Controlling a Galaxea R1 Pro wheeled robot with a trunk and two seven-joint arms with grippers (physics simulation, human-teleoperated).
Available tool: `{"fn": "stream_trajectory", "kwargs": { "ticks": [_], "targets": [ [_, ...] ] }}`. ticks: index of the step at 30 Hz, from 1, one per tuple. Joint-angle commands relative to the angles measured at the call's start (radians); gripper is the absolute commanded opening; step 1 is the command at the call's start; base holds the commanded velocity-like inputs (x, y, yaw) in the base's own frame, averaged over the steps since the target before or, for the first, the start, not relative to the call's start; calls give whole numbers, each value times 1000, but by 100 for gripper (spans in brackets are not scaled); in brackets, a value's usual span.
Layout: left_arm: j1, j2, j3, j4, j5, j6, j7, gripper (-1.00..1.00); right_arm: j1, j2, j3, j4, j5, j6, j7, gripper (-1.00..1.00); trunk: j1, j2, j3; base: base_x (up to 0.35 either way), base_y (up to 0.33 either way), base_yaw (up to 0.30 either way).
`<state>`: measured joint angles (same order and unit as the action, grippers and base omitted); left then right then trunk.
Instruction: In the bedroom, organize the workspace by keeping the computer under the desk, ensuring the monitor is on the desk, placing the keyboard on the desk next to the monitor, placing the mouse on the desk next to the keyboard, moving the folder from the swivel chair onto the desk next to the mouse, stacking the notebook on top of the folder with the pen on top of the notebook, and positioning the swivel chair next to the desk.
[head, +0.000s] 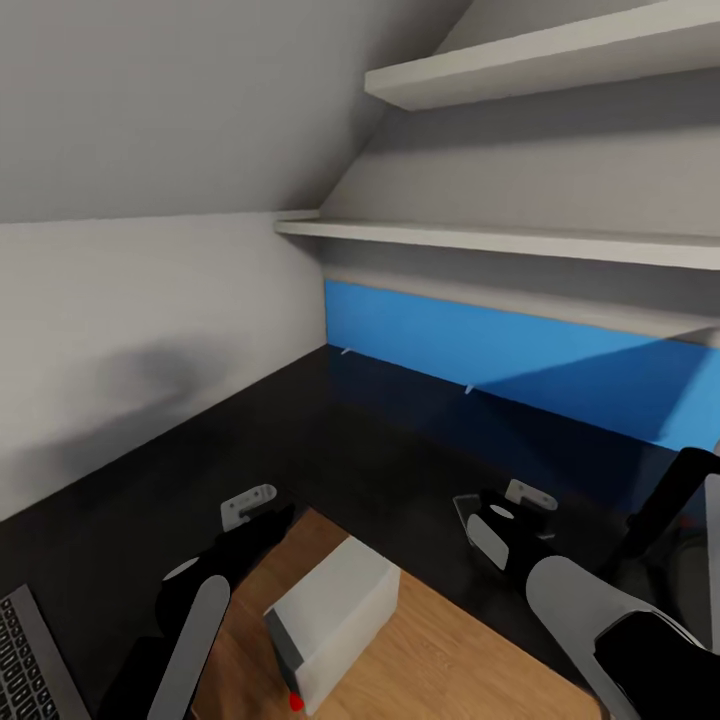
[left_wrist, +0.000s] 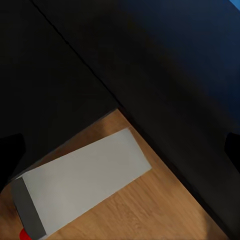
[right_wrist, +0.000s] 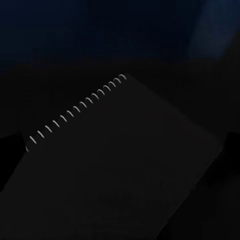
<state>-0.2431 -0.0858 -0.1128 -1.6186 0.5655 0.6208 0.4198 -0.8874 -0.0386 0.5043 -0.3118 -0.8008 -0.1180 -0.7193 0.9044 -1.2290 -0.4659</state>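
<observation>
From my head camera I look down on the desk (head: 330, 440), its glossy black top running into a corner between a pale wall and the bright blue panel (head: 520, 370) along its back, with two white shelves (head: 520, 240) above. My left gripper (head: 262, 512) hangs over the front edge of the desk top; its light grey bracket and dark fingers show, but I cannot tell whether the fingers stand apart or together. My right gripper (head: 500, 512) sits low over the desk top nearer the blue panel; its state I likewise cannot tell. The computer (head: 335, 625) stands on the wood floor (head: 450, 650) below the desk edge, between my two forearms, a light grey case with a darker front and a small red light at its lower corner. My left wrist camera shows the same computer (left_wrist: 82, 185) from above, beside the dark desk edge. The keyboard (head: 30, 655) lies on the desk at the near left, only its corner visible. My right wrist camera shows the notebook (right_wrist: 120, 165), dark-covered with a pale spiral binding along one edge, lying flat on the black desk top. A dark curved shape at far right cannot be identified.
</observation>
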Motion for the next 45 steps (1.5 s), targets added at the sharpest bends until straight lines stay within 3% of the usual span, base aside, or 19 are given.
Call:
{"fn": "stream_trajectory", "kwargs": {
  "ticks": [1, 19, 31, 45],
  "targets": [
    [-1, 0, -1, -1, 10, 2, 10, 100, -1, -1, 8, -1, -11, -6, -3, 100, 4, -8, -4, 0, 0, 0],
    [-1, 0, -1, -1, 11, 2, 10, 100, -1, -1, 7, -1, -11, -6, -3, 100, 73, -134, -61, 0, 0, 0],
    [-1, -1, -1, -1, 11, 2, 10, 100, -1, -1, 7, -1, -11, -6, -3, 100, 73, -134, -61, 0, 0, 0],
    [-1, -3, -1, -1, 11, 2, 10, 100, -1, -1, 7, -1, -11, -6, -3, 100, 127, -232, -105, 0, 0, 0]
  ]
}}
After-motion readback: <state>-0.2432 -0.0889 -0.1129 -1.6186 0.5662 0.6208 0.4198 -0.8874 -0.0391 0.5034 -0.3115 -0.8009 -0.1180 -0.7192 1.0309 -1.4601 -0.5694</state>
